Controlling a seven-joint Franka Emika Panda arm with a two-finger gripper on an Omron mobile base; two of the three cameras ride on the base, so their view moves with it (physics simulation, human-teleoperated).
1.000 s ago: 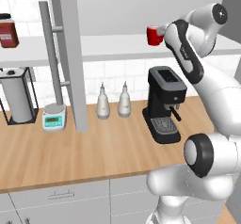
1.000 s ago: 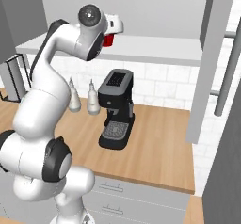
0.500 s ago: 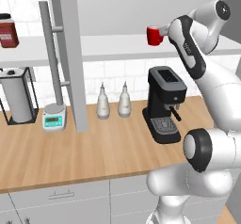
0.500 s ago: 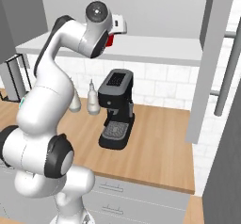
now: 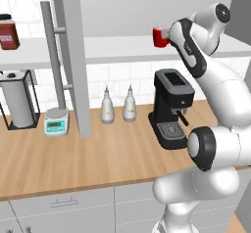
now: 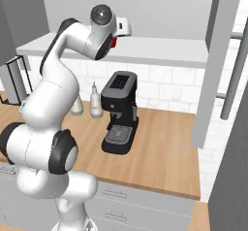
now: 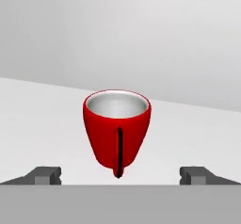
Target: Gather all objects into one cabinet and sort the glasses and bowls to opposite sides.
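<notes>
My end effector [image 7: 120, 175] hangs wide open, holding nothing, its fingertips [image 7: 44, 174] flanking the small red cup with the pale rim [image 7: 117, 130], which stands upright on the thick white cabinet shelf [image 5: 112, 48]. I judge the gathering barely begun: nothing gripped yet.

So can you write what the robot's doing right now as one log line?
gripper: open, not holding | target: red cup, upright on white shelf | cup centred between fingertips | step: approaching

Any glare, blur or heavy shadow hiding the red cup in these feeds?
Hand view: small red cup with pale rim is sharp, evenly lit, no glare. Left base view: cup clear, softly pixelated, on the white shelf board. Right base view: the white arm covers most of it.
</notes>
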